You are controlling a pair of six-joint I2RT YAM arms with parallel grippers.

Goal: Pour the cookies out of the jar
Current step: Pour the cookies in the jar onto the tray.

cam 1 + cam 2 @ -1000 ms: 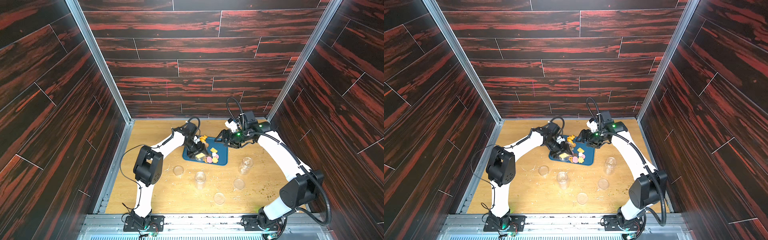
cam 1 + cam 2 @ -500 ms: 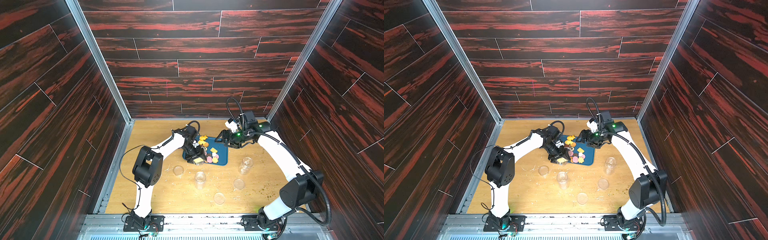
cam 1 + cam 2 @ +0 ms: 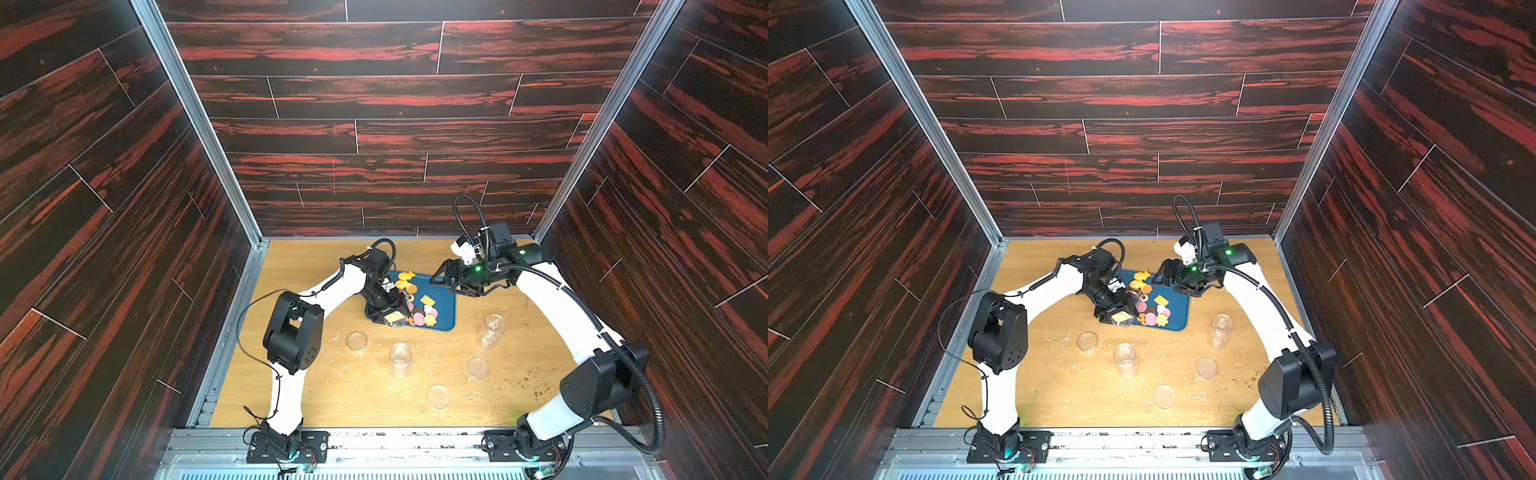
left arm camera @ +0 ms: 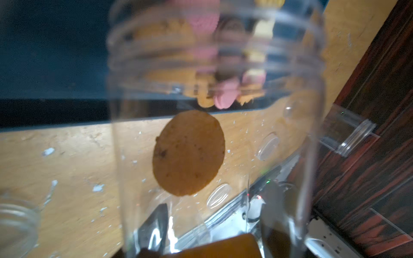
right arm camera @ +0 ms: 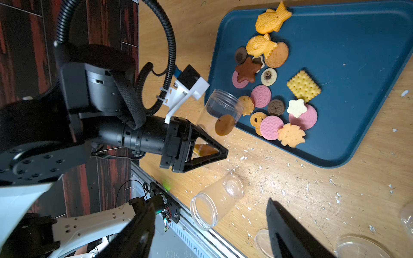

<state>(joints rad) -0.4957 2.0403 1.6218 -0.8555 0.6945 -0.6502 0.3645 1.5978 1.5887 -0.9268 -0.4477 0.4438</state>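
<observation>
My left gripper (image 3: 390, 309) (image 3: 1119, 311) is shut on a clear jar (image 3: 395, 319) (image 5: 220, 116), held tilted with its mouth over the near left corner of the blue tray (image 3: 442, 291) (image 5: 357, 67). In the left wrist view, a round brown cookie (image 4: 188, 153) clings inside the jar (image 4: 212, 78), and an orange one (image 4: 223, 245) lies near its base. Many cookies (image 3: 419, 309) (image 3: 1152, 309) (image 5: 272, 93) lie spread on the tray. My right gripper (image 3: 438, 276) (image 3: 1160, 276) hangs open over the tray's far right corner, holding nothing.
Two empty clear jars (image 3: 400, 359) (image 3: 491, 330) stand on the wooden table in front of the tray. Three clear lids (image 3: 356, 340) (image 3: 478, 368) (image 3: 438, 395) lie flat around them. Pale crumbs are scattered over the table. Dark walls close in both sides and the back.
My left gripper has moved the jar only slightly, keeping it near the tray's near left corner. The right arm has stayed still.
</observation>
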